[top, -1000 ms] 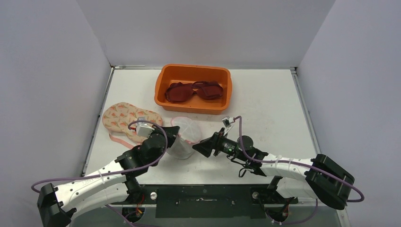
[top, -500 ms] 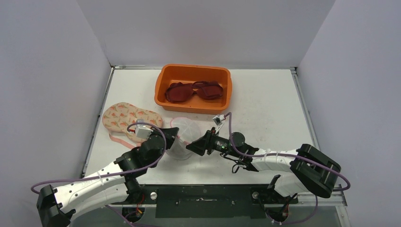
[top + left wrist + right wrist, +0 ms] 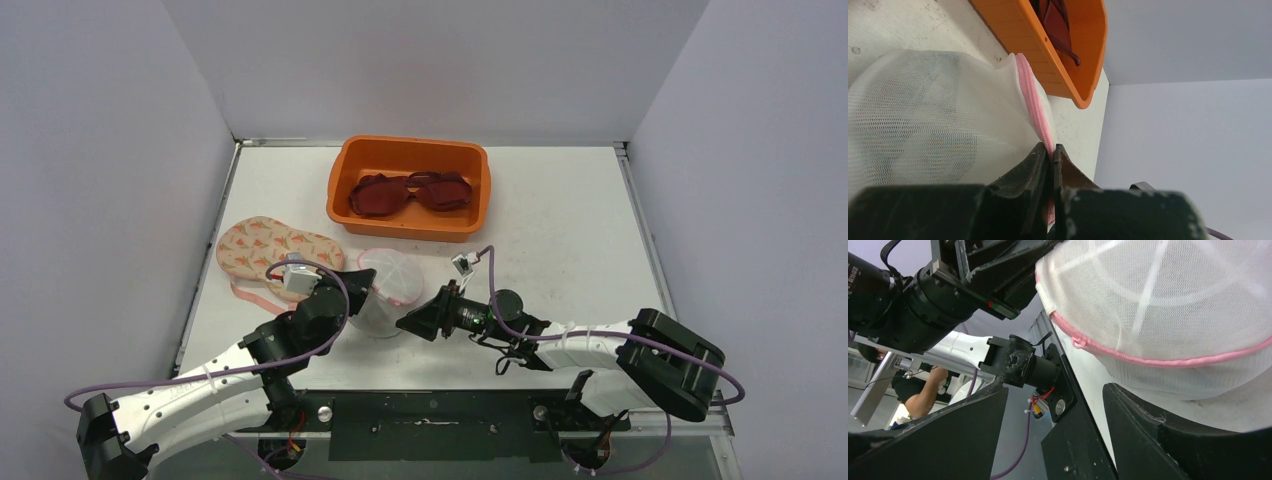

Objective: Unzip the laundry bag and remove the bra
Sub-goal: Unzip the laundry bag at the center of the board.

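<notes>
The white mesh laundry bag (image 3: 390, 283) with a pink zipper stands on the table just in front of the orange bin. My left gripper (image 3: 361, 284) is at its left side, shut on the pink zipper band (image 3: 1035, 107), with the band pinched between the fingertips (image 3: 1052, 152). My right gripper (image 3: 411, 322) is open at the bag's lower right, a short way from the mesh. In the right wrist view the bag (image 3: 1168, 300) fills the upper right, and its zipper pull (image 3: 1078, 342) hangs on the closed zipper above the open jaws (image 3: 1055, 390). What is inside the bag is not clear.
An orange bin (image 3: 345, 165) behind the bag holds a dark red bra (image 3: 412, 190). A patterned peach item (image 3: 262, 250) lies on the table left of the bag. White walls enclose the table on three sides.
My right gripper has moved left, up to the bag's right side, and stayed open. The left gripper kept its hold, shifting only slightly with the bag.
</notes>
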Robot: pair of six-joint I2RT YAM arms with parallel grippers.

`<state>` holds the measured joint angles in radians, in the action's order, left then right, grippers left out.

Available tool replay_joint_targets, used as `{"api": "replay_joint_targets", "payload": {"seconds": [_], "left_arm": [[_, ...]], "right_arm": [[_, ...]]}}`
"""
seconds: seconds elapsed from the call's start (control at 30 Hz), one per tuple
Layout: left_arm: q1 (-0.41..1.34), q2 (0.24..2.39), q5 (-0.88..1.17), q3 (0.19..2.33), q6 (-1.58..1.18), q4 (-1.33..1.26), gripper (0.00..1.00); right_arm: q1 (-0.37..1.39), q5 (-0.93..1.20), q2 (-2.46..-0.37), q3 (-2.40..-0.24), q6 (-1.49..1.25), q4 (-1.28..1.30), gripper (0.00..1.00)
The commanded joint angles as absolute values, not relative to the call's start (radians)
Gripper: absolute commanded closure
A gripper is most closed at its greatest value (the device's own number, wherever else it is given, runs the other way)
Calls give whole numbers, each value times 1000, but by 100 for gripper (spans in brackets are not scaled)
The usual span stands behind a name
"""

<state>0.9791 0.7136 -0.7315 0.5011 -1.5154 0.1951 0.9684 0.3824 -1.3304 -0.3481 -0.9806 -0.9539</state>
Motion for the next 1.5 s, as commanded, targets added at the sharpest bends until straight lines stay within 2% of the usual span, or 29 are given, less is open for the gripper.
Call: {"api": "replay_joint_targets", "payload": {"seconds": [0.0,0.17,0.27,0.33,1.03,1.47], "left_arm": [[982,710,-761,539,-1506,138,100],[983,710,-731,528,-1522,124,100],[983,694,-730,522,-1531,134,100],[982,671,-743,519,-1523,141,100],[982,623,-678,500,-1537,195,100],[974,630,-686,514,-1542,212,100]], "right_arm": [[985,372,-1322,-329,-1022,-1108,28],[985,339,-1379,-330,-1037,-1203,27],[982,336,-1426,-348,-1054,-1253,34],[979,343,-1453,-358,-1063,-1278,33],[948,419,-1538,-432,-1049,-1304,35],[946,417,-1563,-413,-1073,-1396,48]]}}
